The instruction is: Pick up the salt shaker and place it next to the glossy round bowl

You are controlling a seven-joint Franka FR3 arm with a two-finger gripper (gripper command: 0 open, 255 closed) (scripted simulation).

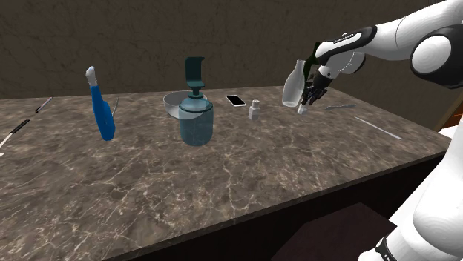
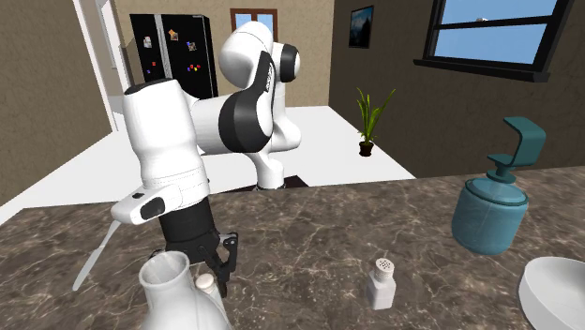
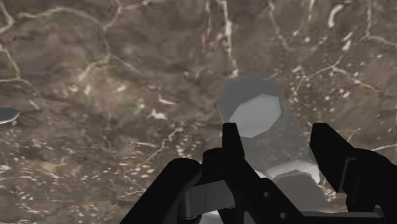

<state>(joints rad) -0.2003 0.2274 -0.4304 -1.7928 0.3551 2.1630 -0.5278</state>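
Dark stone counter: my pincer (image 3: pixel 278 133) is open around the salt shaker (image 3: pixel 253 113) near one end. Nothing looks lifted yet; the bowl (image 1: pixel 171 104) sits well apart.

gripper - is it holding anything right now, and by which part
Cannot be told: the gripper sits around a small white shaker beside the white vase, but whether it grips it is unclear.

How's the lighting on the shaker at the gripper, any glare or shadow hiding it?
Wrist view: dim, the shaker looks grey on the dark marble counter, no glare. Shoulder view: even light, it shows white at the gripper, beside the white vase. Second exterior view: brighter, but the vase covers part of it.
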